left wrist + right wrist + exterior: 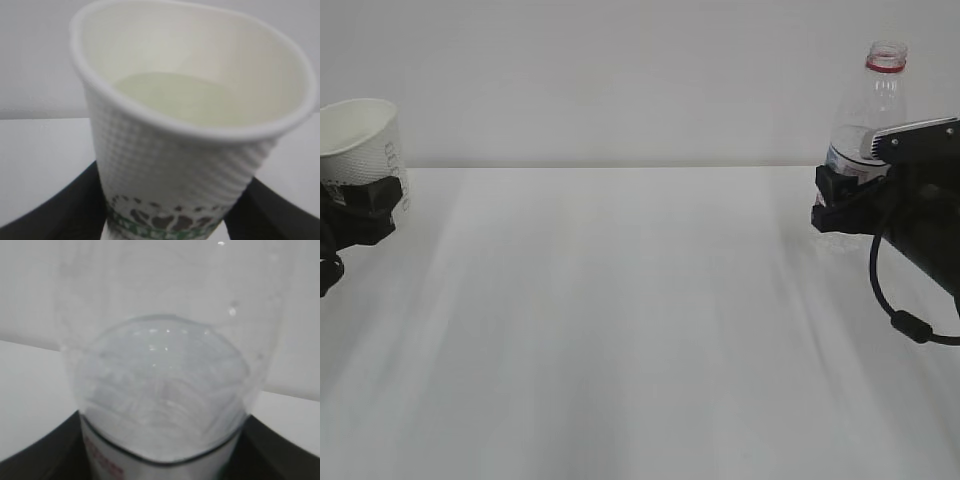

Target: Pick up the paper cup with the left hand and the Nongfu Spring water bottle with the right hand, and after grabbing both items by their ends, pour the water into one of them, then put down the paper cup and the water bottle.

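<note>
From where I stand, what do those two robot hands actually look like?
Both are matte black and blocky. The left hand shows angular, chunky black fingers. The right hand has the same black fingers, a grey-silver plate along the top of its body, and a black cable looping beneath with a thicker lump on it. No markings are readable.

White table [640, 330], smooth, faint streaks; plain pale wall [620, 80] behind.

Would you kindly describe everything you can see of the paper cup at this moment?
The paper cup is white, tapered, with a rolled rim and an embossed dotted wall; a dark green-black print sits low on it. It holds faintly yellowish water. It sits slightly tilted at the far left of the exterior view, clamped near its base between the black fingers of the left hand.
</note>
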Action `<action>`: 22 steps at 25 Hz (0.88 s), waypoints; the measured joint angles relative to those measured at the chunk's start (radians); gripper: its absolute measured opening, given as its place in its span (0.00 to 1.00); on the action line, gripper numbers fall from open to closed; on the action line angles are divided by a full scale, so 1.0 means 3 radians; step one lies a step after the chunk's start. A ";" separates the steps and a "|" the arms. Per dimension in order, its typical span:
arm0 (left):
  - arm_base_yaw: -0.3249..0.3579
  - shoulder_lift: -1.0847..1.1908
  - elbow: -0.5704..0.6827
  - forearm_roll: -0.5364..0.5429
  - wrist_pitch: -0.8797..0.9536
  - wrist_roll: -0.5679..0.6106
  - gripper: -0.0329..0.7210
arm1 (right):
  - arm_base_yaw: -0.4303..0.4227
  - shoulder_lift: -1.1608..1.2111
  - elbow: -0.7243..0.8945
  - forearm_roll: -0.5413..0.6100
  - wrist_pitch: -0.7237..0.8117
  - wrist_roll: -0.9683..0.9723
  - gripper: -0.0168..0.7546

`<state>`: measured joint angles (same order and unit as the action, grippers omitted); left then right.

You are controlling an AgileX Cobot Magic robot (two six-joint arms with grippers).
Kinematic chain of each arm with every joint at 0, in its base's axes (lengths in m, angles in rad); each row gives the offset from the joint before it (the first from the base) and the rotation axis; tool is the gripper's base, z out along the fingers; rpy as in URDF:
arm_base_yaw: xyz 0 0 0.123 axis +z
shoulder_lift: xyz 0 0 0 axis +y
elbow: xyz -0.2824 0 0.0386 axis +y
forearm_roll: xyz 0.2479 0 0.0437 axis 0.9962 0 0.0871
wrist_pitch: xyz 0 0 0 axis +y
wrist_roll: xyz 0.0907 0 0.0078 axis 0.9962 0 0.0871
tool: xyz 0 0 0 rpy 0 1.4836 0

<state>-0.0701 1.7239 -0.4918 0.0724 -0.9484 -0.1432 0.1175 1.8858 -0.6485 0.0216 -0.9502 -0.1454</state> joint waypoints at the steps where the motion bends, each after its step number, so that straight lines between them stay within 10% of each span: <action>1: 0.0000 0.0020 0.0000 -0.0018 -0.0018 0.0000 0.69 | 0.0000 0.0000 0.0000 -0.0006 0.0000 0.0000 0.65; 22: 0.0120 0.0598 -0.0207 -0.0192 -0.0398 0.0028 0.69 | 0.0000 0.0000 0.0000 -0.0013 0.0000 0.0000 0.65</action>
<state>-0.0342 1.9032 -0.5540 0.0147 -1.0677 -0.1350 0.1175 1.8858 -0.6485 0.0178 -0.9502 -0.1454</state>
